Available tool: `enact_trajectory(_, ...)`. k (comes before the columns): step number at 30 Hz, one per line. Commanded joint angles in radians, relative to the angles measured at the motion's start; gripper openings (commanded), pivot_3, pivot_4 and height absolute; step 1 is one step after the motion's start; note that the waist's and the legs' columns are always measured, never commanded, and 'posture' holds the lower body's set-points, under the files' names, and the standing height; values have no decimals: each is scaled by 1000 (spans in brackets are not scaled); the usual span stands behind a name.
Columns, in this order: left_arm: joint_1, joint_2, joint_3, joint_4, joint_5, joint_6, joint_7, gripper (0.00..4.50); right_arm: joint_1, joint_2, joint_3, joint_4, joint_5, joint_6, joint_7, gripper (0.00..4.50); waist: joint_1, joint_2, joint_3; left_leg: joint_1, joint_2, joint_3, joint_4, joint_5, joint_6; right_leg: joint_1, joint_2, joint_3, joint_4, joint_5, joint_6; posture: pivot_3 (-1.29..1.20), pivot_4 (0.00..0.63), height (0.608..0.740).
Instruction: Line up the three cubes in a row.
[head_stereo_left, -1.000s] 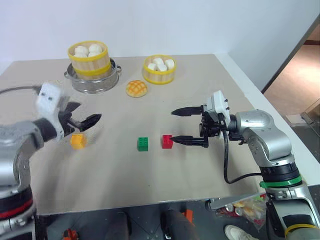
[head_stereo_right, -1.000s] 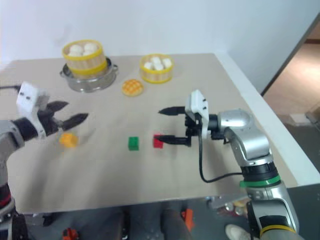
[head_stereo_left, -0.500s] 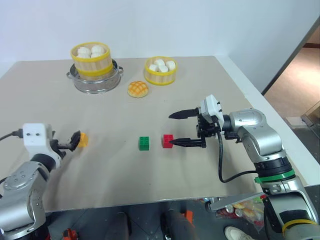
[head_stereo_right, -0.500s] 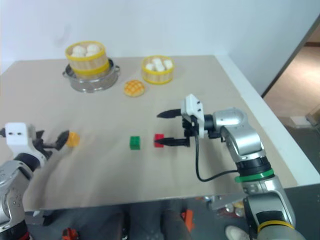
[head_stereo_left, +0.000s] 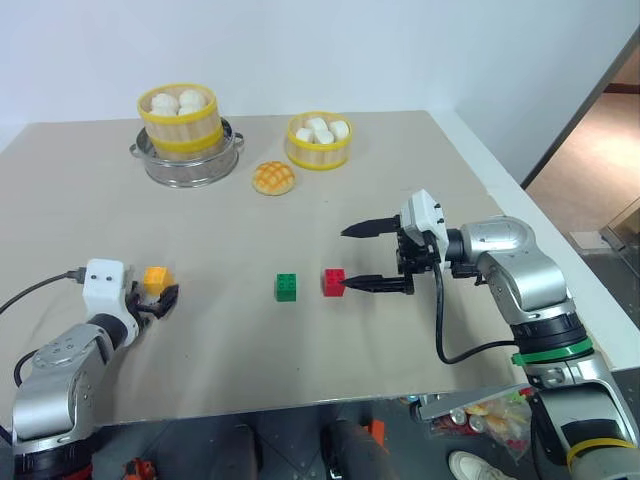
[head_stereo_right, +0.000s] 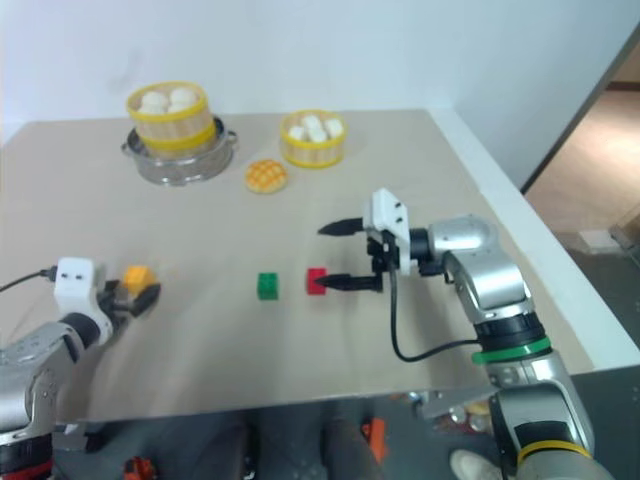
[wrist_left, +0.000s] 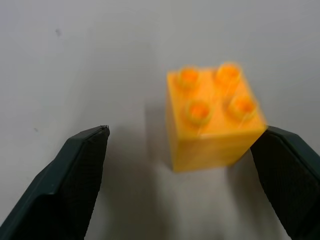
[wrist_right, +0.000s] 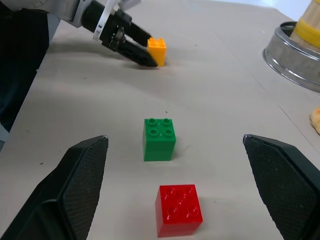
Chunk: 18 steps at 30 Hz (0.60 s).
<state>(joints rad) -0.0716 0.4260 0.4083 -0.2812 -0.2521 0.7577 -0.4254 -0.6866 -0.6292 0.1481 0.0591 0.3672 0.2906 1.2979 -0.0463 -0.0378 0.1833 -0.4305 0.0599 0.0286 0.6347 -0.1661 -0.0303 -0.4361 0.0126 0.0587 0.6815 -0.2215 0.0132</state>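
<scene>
Three studded cubes lie on the beige table. The orange-yellow cube (head_stereo_left: 154, 278) sits at the left, with my left gripper (head_stereo_left: 152, 292) lowered around it. In the left wrist view the cube (wrist_left: 212, 117) lies between the two fingers; one finger (wrist_left: 287, 165) touches its corner and the other stands apart, so the gripper is open. The green cube (head_stereo_left: 287, 286) and red cube (head_stereo_left: 334, 281) sit side by side at the table's middle. My right gripper (head_stereo_left: 345, 259) hovers open just right of the red cube, its lower fingertip close to it.
A yellow steamer basket of white buns (head_stereo_left: 178, 115) stands on a metal pot (head_stereo_left: 186, 165) at the back left. A second basket (head_stereo_left: 318, 139) and a golden crosshatched bun (head_stereo_left: 273, 177) lie behind the cubes. The table's right edge (head_stereo_left: 520, 190) runs near my right arm.
My left arm has come down from above the table to the orange-yellow cube, and its fingers are still open around it. The right gripper has stayed in place.
</scene>
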Motion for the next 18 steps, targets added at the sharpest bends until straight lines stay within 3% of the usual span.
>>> enact_trajectory(1, -34, 32, -12, 38, -20, -9, -9, 2998, -28, -15, -31, -28, 6, -2, -3, 4500, 0, 0, 0, 0, 0, 0, 0, 0, 0, 0, 0, 0, 0, 0, 0, 0, 150, 740)
enact_trajectory(6, -38, 52, -65, 49, -24, -9, -23, 1297, -31, -17, -31, -26, 5, -4, -7, 4500, 0, 0, 0, 0, 0, 0, 0, 0, 0, 0, 0, 0, 0, 0, 0, 0, 150, 740)
enact_trajectory(12, -30, 134, -83, 72, -36, -43, -106, 1301, -24, -25, -28, -30, 3, -8, -7, 4500, 1, 0, 0, 0, 0, 0, 0, 0, 0, 0, 0, 0, -1, 0, 0, 0, 150, 740)
enact_trajectory(18, -29, 254, -233, 88, -60, -300, -442, 1301, -38, -19, -17, -15, -4, -14, -4, 4500, 2, 0, 0, -2, 0, 1, -2, 0, -1, -2, -1, 0, -1, -1, -1, 0, 150, 740)
